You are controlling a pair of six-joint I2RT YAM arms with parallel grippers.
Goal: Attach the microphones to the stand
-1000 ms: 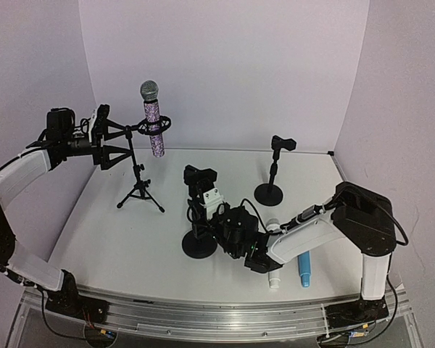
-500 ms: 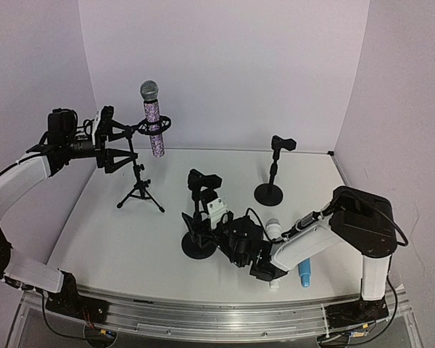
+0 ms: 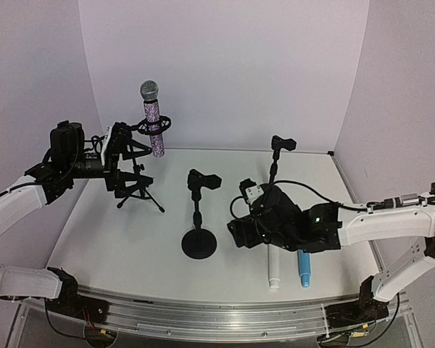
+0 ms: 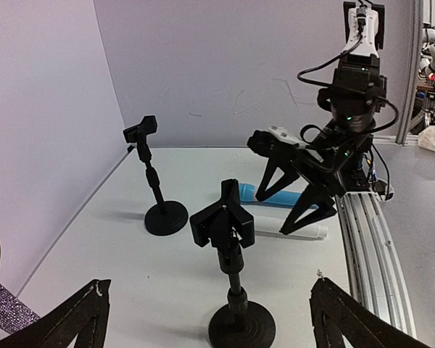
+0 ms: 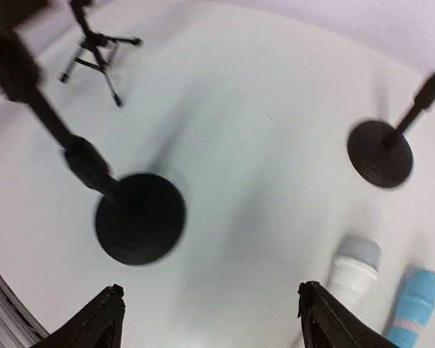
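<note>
Purple microphone (image 3: 151, 116): upright in the tripod stand's (image 3: 139, 190) clip.
White microphone (image 3: 273, 270), blue microphone (image 3: 303, 268): lying side by side on the table (image 3: 116, 246), unattached.
Left jaws: released, empty, beside the tripod stand.
Right jaws: released, empty, near the white microphone's head.
Risk: an off-centre descent would likely roll the white microphone into the blue, or clip the round-base stand (image 3: 199, 217).

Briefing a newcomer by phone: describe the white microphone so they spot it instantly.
On the table, look front right, under the right arm. Two microphones lie flat together; the white microphone is the left one, the light blue microphone the right.
</note>
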